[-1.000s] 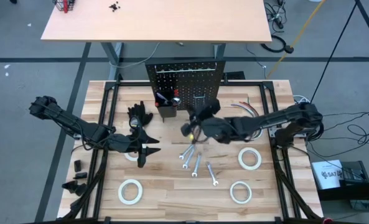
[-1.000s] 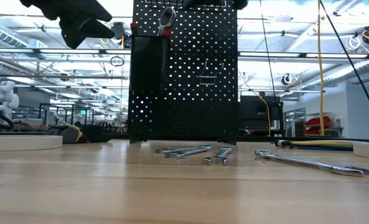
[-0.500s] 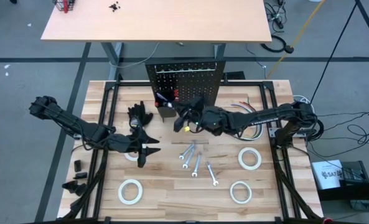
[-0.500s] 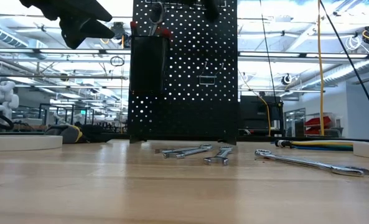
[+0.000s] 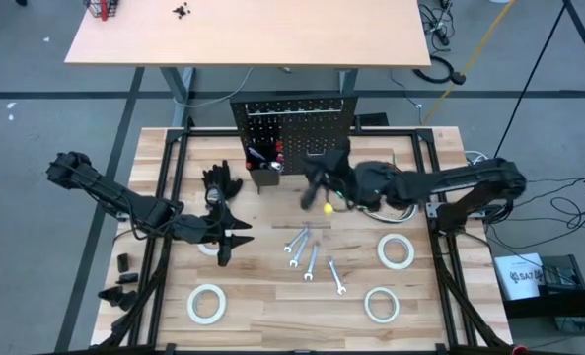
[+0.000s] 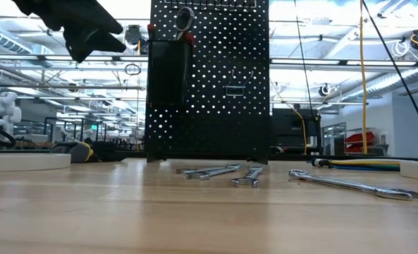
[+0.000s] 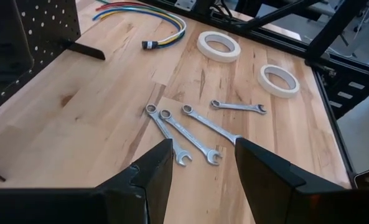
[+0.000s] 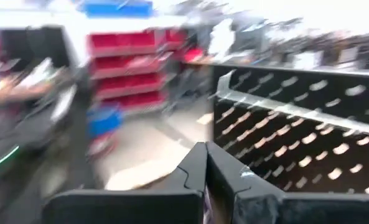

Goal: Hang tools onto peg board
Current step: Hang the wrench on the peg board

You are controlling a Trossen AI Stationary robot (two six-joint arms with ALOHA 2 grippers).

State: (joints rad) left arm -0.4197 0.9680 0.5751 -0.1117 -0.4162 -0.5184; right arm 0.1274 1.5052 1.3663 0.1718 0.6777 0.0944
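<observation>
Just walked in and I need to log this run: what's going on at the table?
A two-armed robot is hanging tools on the peg board. The right hand is shut and empty, in front of the board. The left hand hangs open over the table's left side, holding nothing. A ratchet sits in the bin. Four wrenches and four tape rolls lie on the table.

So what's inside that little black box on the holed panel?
The black box bin on the peg board holds tools standing upright: red handles poke out in the high view, and a silver ratchet head shows above it in the low view. The bin's walls hide their lower ends.
</observation>
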